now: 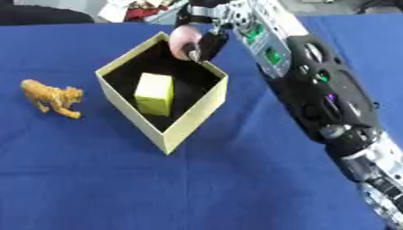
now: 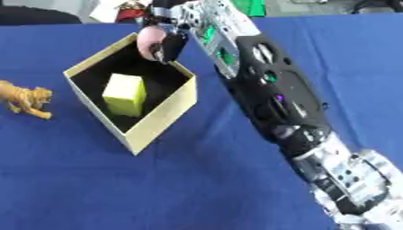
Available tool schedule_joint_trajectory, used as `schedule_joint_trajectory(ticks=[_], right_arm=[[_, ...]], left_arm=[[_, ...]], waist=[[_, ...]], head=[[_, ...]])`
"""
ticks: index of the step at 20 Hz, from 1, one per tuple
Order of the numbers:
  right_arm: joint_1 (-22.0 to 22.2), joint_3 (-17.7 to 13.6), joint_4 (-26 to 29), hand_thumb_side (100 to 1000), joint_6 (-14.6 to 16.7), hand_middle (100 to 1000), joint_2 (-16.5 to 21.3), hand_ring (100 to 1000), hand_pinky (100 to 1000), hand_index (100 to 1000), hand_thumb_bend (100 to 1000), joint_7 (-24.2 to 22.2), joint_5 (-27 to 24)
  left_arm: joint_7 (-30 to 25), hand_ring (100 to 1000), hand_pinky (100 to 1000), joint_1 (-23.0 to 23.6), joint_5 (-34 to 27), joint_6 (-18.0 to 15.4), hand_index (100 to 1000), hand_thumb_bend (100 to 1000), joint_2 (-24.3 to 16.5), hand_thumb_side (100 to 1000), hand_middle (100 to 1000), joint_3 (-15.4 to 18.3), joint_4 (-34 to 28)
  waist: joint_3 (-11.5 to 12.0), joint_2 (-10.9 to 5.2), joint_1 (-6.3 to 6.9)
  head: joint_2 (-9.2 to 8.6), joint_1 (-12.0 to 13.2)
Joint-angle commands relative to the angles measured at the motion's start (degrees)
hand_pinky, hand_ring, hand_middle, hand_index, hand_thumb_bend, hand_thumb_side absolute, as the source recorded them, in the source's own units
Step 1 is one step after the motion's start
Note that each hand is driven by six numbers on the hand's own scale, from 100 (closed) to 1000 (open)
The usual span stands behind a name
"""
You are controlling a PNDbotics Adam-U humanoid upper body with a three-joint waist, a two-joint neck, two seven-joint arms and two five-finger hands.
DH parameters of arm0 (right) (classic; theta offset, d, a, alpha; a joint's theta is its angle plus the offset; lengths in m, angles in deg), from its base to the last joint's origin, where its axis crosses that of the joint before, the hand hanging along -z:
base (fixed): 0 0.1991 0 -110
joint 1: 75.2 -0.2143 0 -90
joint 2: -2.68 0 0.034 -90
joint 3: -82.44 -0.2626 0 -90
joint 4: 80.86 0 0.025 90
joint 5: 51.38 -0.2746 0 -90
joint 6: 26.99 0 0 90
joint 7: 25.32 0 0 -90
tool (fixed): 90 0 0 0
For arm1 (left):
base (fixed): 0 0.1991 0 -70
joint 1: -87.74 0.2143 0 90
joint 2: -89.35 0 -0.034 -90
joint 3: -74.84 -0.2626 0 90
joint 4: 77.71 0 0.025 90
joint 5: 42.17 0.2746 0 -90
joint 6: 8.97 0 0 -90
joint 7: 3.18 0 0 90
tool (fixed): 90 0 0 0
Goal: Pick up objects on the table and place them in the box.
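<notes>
An open tan box [image 1: 197, 114] with a black inside stands on the blue table, and a yellow-green block [image 1: 155, 93] stands upright in it. My right hand [image 1: 206, 44] reaches in from the lower right and hangs over the box's far corner. Its fingers are curled round a pale pink rounded object [image 1: 182, 39]. An orange toy tiger [image 1: 53, 96] stands on the cloth to the left of the box, apart from it. My left hand shows in neither view.
The blue tablecloth [image 1: 197, 188] covers the table in front of and around the box. My right arm [image 1: 330, 103] stretches across the right side of the table. Clutter lies beyond the table's far edge.
</notes>
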Motion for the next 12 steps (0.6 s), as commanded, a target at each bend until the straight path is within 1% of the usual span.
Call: schedule_joint_trajectory(ticks=[1, 2, 3, 4, 7, 8, 12], right_arm=[[-1.3, -0.06, 0.45, 159, 0.36, 785, 0.37, 952, 899, 863, 100, -0.08, -0.43], [-1.26, -0.12, 0.62, 272, 0.45, 822, 0.42, 970, 917, 911, 100, -0.01, -0.2], [-1.24, -0.18, 0.84, 308, 0.52, 843, 0.45, 979, 926, 930, 100, 0.09, 0.22], [-1.21, -0.2, 1.02, 386, 0.65, 885, 0.47, 998, 938, 979, 100, 0.1, 0.69], [-1.18, -0.4, 1.58, 429, 1.35, 911, 0.52, 1000, 946, 1000, 126, -0.15, 2.21], [-1.17, -0.5, 1.74, 436, 1.55, 929, 0.54, 1000, 948, 1000, 150, -0.23, 2.56], [-1.11, -0.8, 2.12, 455, 2.25, 953, 0.59, 1000, 955, 1000, 173, -0.63, 3.27]], left_arm=[[-0.23, 713, 731, -0.48, -0.34, -0.03, 753, 221, -0.48, 883, 668, -0.01, -1.13], [-0.24, 713, 731, -0.49, -0.36, -0.02, 753, 221, -0.48, 883, 668, -0.01, -1.13], [-0.25, 713, 731, -0.5, -0.38, -0.01, 753, 221, -0.48, 883, 668, -0.01, -1.13], [-0.27, 713, 731, -0.52, -0.38, 0.01, 753, 221, -0.48, 884, 669, -0.02, -1.13], [-0.47, 713, 731, -0.54, -0.37, 0.16, 753, 220, -0.48, 884, 669, -0.03, -1.13], [-0.51, 713, 730, -0.55, -0.37, 0.18, 753, 221, -0.47, 884, 669, -0.02, -1.13], [-0.56, 713, 730, -0.59, -0.41, 0.19, 745, 220, -0.47, 883, 669, 0.02, -1.13]], waist=[[0.0, -1.29, 0.13], [-0.01, -1.29, 0.13], [-0.02, -1.3, 0.14], [-0.03, -1.3, 0.13], [-0.04, -1.29, 0.12], [-0.05, -1.28, 0.12], [-0.05, -1.25, 0.11]], head=[[-0.37, -0.06], [-0.39, -0.06], [-0.43, -0.05], [-0.45, -0.05], [-0.43, -0.04], [-0.44, -0.01], [-0.4, 0.06]])
